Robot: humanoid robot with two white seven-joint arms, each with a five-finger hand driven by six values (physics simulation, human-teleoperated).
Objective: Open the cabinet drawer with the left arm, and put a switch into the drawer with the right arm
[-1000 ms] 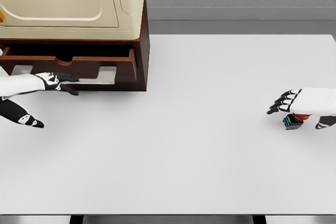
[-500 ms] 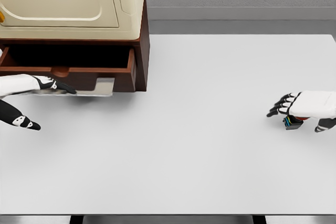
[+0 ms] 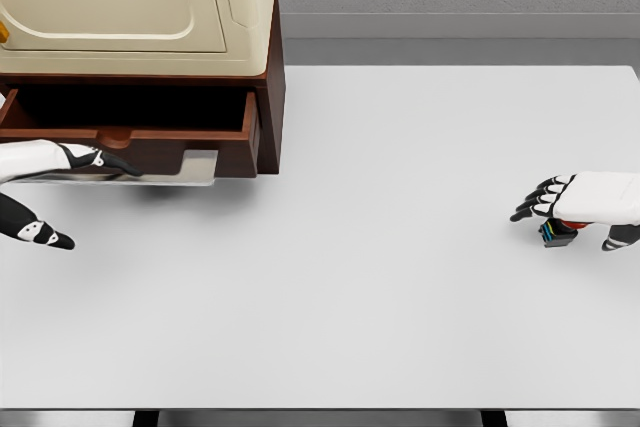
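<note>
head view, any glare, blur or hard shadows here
Head view: sharp render with flat, even light; only a soft shadow under the open brown wooden drawer on the white table, and a dark, unlit drawer cavity; no glare or blur.

Cabinet [image 3: 150,7] stood at the worktop's [image 3: 380,247] rear left, its drawer [image 3: 150,137] projecting forward; the switch [image 3: 556,234] lay far right, under the right hand [image 3: 585,202].

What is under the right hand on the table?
Under the right hand sits the switch: only its dark body with small coloured marks shows below the palm. The hand covers its top, but the fingers are straight and open, not gripping it.
</note>
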